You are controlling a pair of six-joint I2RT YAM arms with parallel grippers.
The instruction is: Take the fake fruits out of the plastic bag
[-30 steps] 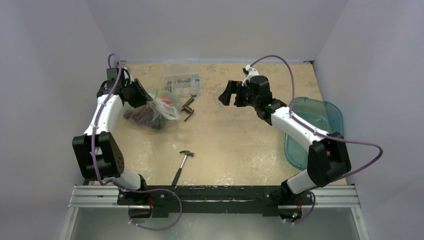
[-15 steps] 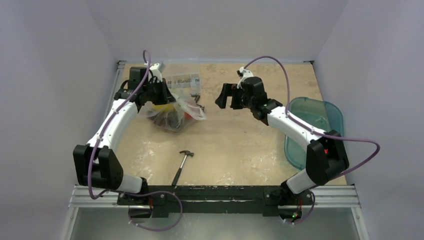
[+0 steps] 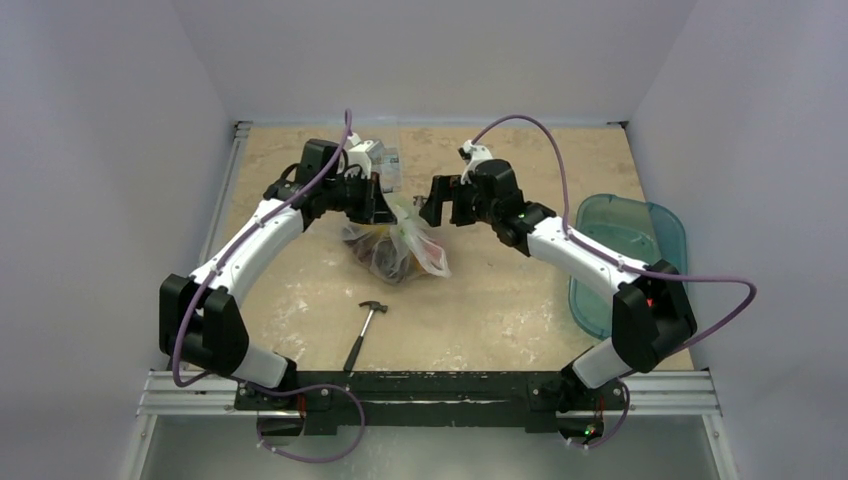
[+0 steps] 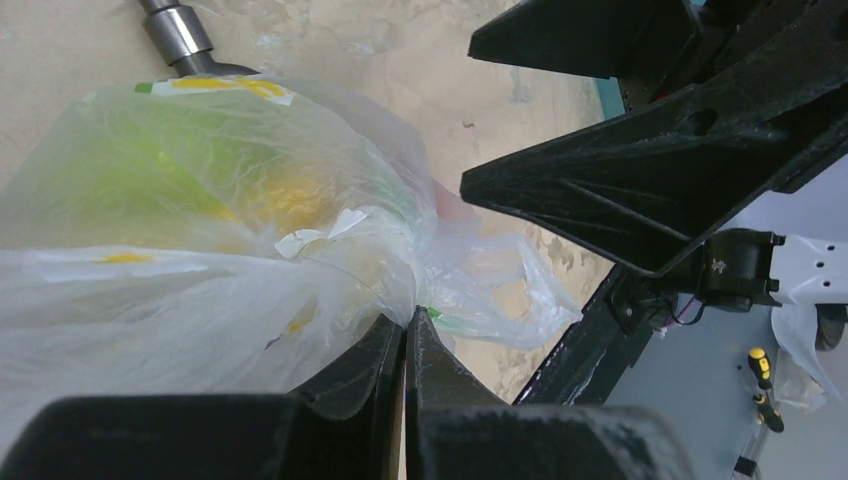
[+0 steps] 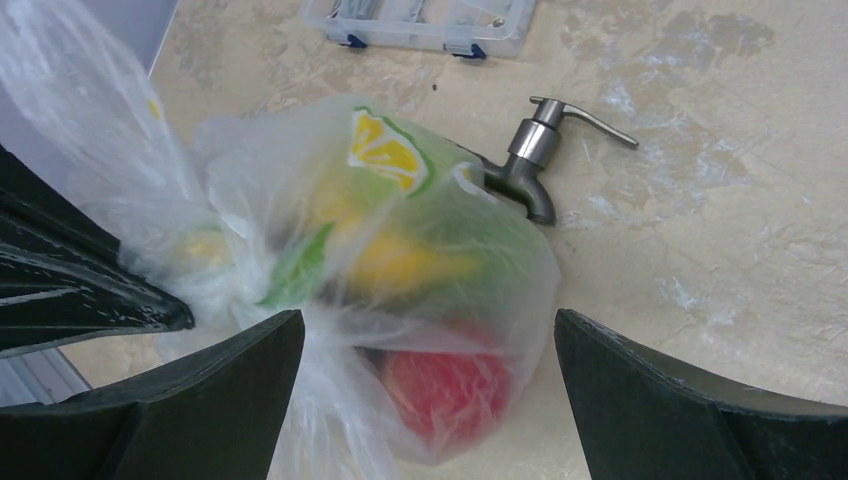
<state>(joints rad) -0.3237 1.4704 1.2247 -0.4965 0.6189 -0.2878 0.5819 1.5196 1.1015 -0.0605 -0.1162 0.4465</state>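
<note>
The plastic bag (image 3: 400, 250) hangs bunched at its top from my left gripper (image 3: 386, 200), whose jaws are shut on a pinch of film (image 4: 410, 315). Through the film show the fake fruits: a red fruit (image 5: 445, 395), a yellow one (image 5: 400, 262) and green shapes (image 4: 170, 160). My right gripper (image 3: 433, 203) is just right of the bag's top and open. In the right wrist view its two fingers (image 5: 230, 390) stand wide on either side of the bag (image 5: 400, 250), not touching it. Its black fingers (image 4: 640, 190) loom close in the left wrist view.
A small hammer (image 3: 365, 322) lies on the table in front of the bag. A metal pump spout (image 5: 535, 165) lies just beyond the bag. A clear box of small parts (image 5: 420, 25) stands at the back. A teal tray (image 3: 630, 260) sits at the right edge.
My left gripper shut on the bag at the far left, then carried it right toward the table's middle. My right gripper moved left to meet it and stayed open.
</note>
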